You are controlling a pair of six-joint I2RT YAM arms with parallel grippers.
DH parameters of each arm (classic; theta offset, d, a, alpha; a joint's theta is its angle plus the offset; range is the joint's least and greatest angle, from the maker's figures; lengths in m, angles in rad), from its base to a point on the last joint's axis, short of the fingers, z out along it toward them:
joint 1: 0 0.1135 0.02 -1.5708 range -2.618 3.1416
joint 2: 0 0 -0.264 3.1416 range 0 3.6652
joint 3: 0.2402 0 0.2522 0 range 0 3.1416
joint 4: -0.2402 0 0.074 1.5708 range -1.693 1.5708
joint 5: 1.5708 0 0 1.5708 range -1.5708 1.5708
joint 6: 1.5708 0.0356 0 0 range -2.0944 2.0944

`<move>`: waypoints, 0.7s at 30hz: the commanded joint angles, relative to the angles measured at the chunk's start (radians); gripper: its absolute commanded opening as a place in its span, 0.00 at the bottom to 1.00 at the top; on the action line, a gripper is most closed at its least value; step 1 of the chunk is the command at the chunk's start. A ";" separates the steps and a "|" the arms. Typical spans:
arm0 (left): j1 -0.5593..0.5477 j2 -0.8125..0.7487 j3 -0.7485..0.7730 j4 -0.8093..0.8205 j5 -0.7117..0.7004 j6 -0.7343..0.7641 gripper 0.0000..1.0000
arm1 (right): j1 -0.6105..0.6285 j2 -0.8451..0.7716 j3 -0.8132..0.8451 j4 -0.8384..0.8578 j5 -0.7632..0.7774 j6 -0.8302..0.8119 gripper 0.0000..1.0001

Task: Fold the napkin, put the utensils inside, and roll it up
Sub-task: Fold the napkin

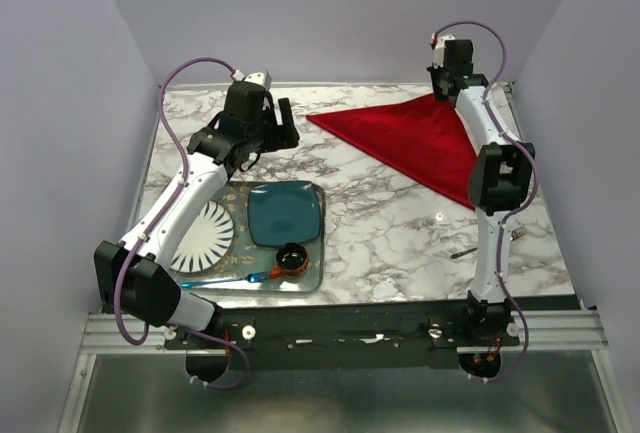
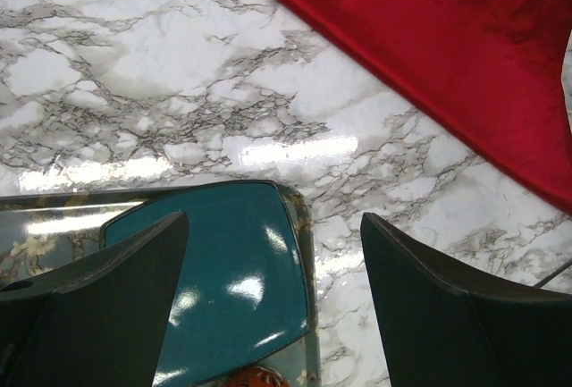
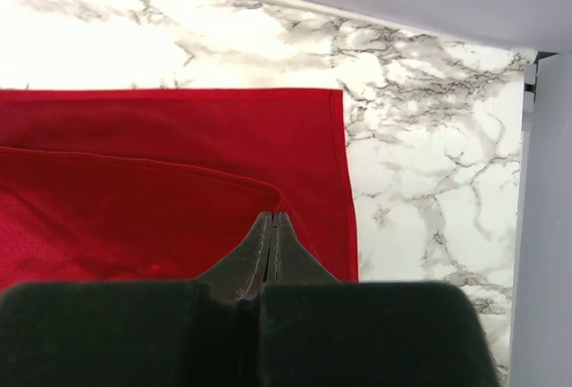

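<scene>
Two layers of napkin (image 3: 134,128) | right hand (image 3: 273,217) clamped on upper corner, wrist view only | left hand (image 2: 274,222) wide apart, empty

White-and-black arms (image 1: 190,193), seemingly purple cables (image 1: 168,103)

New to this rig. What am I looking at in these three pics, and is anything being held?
Two robot arms bolted at the near edge of a marble table. One picture looks down from above; the other two come from wrist cameras. The left gripper hangs open and empty near the teal plate. The right gripper is shut, apparently pinching the upper layer of the red napkin, folded into a triangle. A fork lies by the right arm; a tray holds the plate.
</scene>
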 commanded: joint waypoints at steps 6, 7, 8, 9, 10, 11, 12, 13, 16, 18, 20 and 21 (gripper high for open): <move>0.010 0.018 0.036 -0.001 0.028 0.005 0.87 | -0.018 0.087 0.125 0.016 -0.032 0.004 0.01; 0.010 0.017 0.036 -0.001 0.028 0.005 0.87 | -0.018 0.090 0.132 0.018 -0.039 0.007 0.01; 0.010 0.017 0.036 0.001 0.028 0.005 0.87 | -0.018 0.098 0.136 0.018 -0.041 0.007 0.01; 0.010 0.018 0.036 0.001 0.028 0.005 0.87 | -0.018 0.103 0.141 0.018 -0.041 0.005 0.01; 0.012 0.017 0.034 0.001 0.028 0.005 0.87 | -0.020 0.106 0.150 0.018 -0.036 0.004 0.01; 0.013 0.015 0.033 0.001 0.028 0.005 0.87 | -0.021 0.107 0.150 0.018 -0.038 0.004 0.01; 0.013 0.015 0.031 0.001 0.028 0.005 0.87 | -0.021 0.109 0.150 0.018 -0.036 0.002 0.01; 0.015 0.015 0.031 0.002 0.030 0.005 0.87 | -0.021 0.110 0.150 0.021 -0.041 0.004 0.01; 0.016 0.014 0.029 0.002 0.030 0.002 0.87 | -0.020 0.121 0.152 0.026 -0.042 -0.001 0.01; 0.016 0.014 0.029 0.004 0.030 0.004 0.87 | -0.021 0.130 0.159 0.029 -0.044 -0.002 0.01; 0.018 0.015 0.029 0.004 0.030 0.002 0.87 | -0.023 0.135 0.162 0.029 -0.039 -0.005 0.01; 0.020 0.014 0.029 0.004 0.030 0.004 0.87 | -0.021 0.136 0.164 0.029 -0.039 -0.005 0.01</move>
